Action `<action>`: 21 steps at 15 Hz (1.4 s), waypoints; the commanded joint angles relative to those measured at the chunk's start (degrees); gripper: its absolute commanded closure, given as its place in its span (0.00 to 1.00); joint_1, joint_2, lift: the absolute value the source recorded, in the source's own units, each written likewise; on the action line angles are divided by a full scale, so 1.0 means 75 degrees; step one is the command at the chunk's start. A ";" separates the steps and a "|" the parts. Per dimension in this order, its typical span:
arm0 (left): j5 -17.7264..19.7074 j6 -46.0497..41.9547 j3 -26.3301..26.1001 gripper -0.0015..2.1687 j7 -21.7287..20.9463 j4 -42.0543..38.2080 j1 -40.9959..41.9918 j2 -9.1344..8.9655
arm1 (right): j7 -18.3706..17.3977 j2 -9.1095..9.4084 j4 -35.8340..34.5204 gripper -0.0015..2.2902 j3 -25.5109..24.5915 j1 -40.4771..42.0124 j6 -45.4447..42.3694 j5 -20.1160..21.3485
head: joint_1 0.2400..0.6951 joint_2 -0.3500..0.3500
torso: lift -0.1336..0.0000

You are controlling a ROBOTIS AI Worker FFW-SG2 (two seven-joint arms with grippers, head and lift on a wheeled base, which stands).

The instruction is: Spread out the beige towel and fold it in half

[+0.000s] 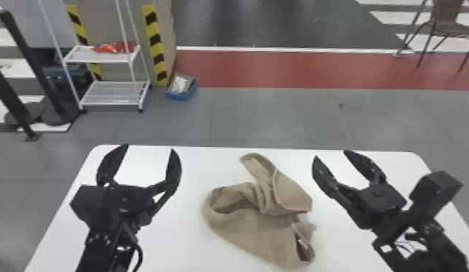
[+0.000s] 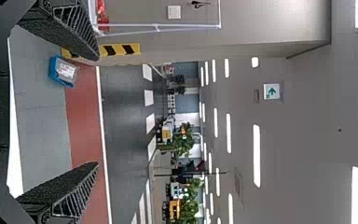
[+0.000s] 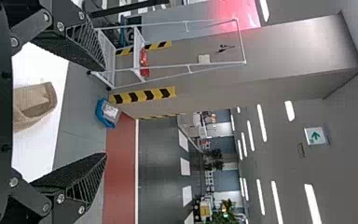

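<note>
From my seat I have both pincers over the white counter (image 1: 197,166), one on either side of the beige towel (image 1: 259,224). The towel lies crumpled in a loose heap near the middle, bunched rather than flat. One narrow end points toward the counter's far edge, a rounded fold opens on my left, a flap doubles over on the right, and a small pale tag (image 1: 303,243) shows near its near right corner. My left pincer (image 1: 150,147) has its fingers wide apart with nothing between them, and my right pincer (image 1: 331,154) is also spread and empty; neither touches the cloth. Beyond the counter, I can see a white wire rack (image 1: 112,94) holding something red (image 1: 116,47), with a blue bin (image 1: 178,96) on the floor beside it.
</note>
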 commanded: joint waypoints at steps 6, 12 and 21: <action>-0.0212 -0.0483 -0.0399 0.04 -0.0009 0.0601 0.0330 0.0015 | 0.0360 -0.0011 0.1854 0.15 0.0908 -0.0600 -0.0223 0.1256 | 1.00 0.50 | 1.00; -0.0376 -0.0882 -0.0540 0.04 -0.0009 0.0730 0.0577 0.0050 | 0.0337 0.0001 0.2604 0.15 0.1389 -0.0928 0.0386 0.2264 | 1.00 0.58 | 1.00; -0.0493 -0.0905 -0.0551 0.04 -0.0009 0.0730 0.0588 0.0061 | -0.0167 -0.0046 0.3049 0.15 0.1014 -0.1315 0.1090 0.2616 | 1.00 0.50 | 1.00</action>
